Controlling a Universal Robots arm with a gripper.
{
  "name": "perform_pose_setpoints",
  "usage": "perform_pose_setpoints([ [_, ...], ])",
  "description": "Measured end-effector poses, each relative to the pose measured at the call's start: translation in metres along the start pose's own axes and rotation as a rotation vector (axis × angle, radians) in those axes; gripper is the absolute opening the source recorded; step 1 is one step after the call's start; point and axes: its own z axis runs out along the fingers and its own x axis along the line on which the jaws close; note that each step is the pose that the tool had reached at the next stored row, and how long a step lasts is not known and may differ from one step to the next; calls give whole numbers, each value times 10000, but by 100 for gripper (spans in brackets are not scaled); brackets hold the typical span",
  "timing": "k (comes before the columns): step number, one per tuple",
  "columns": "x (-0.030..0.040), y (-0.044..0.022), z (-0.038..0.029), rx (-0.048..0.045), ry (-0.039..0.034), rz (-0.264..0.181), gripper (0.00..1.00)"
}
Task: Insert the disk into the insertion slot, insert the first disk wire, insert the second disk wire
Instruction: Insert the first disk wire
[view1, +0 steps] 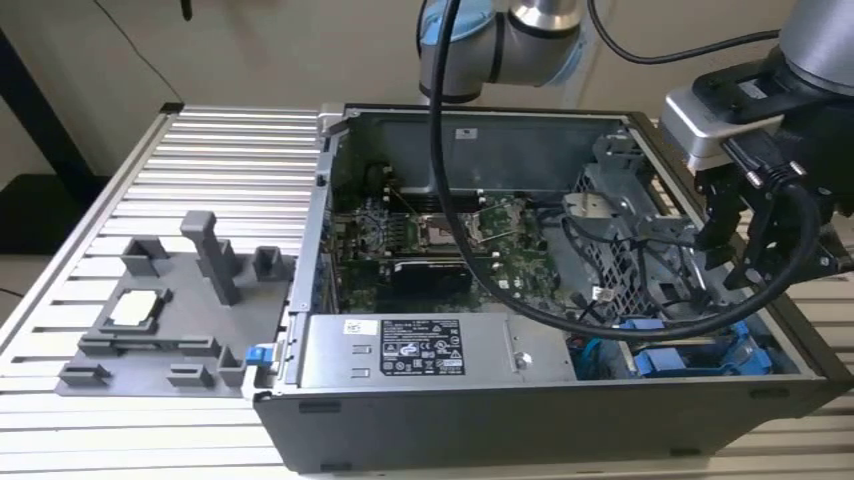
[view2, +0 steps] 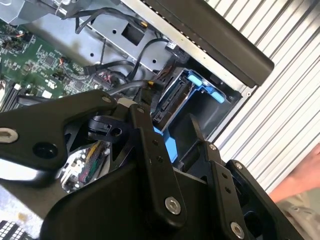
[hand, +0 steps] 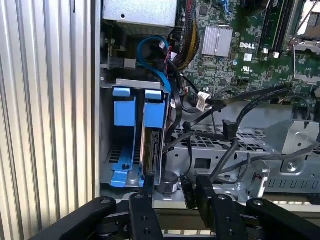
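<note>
White label (view1: 403, 346) on power-supply box (view1: 527, 352), small print unreadable

Bright blue on the carrier of the disk (hand: 153, 107); green on the motherboard (view1: 414, 240); matte black on the fingers (hand: 142, 215); ribbed silver stripes across the desk (view1: 227, 150); grey power-supply box (view1: 534, 352), white label (view1: 419, 345).

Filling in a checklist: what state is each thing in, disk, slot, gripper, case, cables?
disk: on edge in the slot, in its blue carrier.
insertion slot: holds the disk.
gripper: open, empty, beside the disk's end.
computer case: side panel off.
black cables: loose over the cage; plugged into the disk or not, cannot tell.
</note>
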Motion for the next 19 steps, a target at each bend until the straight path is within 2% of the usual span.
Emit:
perform_pose_setpoints([
  [2,-5,3,11,97,-1,-53,47],
  [4,-8,7,15,146,2,-68,47],
  [6,-10,8,15,148,19,-74,47],
  [8,-11,8,14,143,79,-87,47],
  [11,-11,9,15,153,89,-90,47],
  [12,-12,9,15,154,89,-90,45],
  [14,-12,9,15,155,89,-90,32],
  [15,-12,9,15,155,89,-90,32],
  [17,-13,9,15,155,90,-90,20],
  [19,-13,9,15,155,89,-90,19],
])
